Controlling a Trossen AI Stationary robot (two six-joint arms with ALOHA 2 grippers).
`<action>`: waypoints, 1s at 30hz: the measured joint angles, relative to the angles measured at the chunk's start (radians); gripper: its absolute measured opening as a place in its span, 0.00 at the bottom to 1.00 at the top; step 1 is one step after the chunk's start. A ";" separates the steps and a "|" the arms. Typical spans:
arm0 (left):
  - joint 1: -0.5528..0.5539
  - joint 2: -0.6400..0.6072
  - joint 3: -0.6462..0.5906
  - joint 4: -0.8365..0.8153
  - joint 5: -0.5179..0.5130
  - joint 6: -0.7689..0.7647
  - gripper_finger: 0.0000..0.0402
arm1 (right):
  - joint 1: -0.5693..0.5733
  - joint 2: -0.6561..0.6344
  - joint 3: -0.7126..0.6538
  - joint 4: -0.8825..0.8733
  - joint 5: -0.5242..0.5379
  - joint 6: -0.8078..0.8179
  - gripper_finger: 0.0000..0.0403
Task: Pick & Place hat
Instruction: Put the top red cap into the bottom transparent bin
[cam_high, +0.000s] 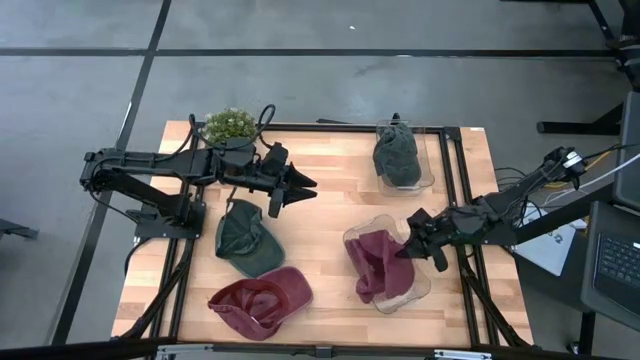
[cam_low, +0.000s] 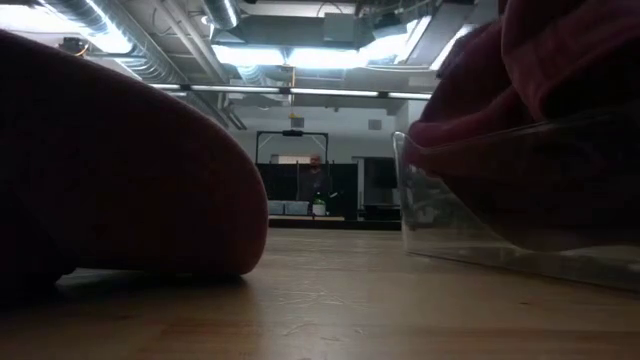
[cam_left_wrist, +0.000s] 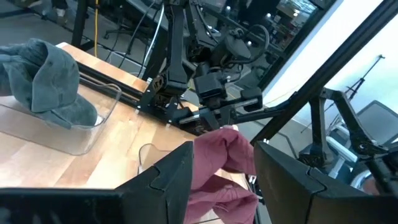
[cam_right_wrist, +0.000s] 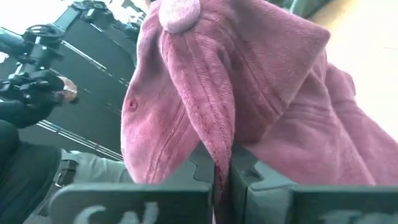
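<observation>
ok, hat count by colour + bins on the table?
Green hats: 2 — one in the far clear bin, one loose on the table
Maroon hats: 2 — one in the near clear bin, one loose
Clear bins: 2
Total: 6

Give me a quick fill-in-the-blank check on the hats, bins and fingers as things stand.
1. The right gripper has its fingers shut on the ____ hat.
2. That hat lies partly in a clear ____.
3. The left gripper holds ____.
4. The far bin holds a ____ hat.

Missing words: maroon; bin; nothing; green
</observation>
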 joint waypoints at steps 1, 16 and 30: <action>0.000 0.000 0.000 0.000 -0.003 -0.009 0.41 | 0.000 -0.018 0.000 -0.027 0.004 0.000 0.03; -0.002 0.000 0.000 0.000 -0.006 -0.039 0.40 | -0.001 -0.171 0.029 -0.314 0.069 -0.024 0.03; -0.002 0.000 0.000 -0.002 -0.037 -0.014 0.40 | -0.001 -0.044 0.031 -0.300 0.052 -0.201 0.03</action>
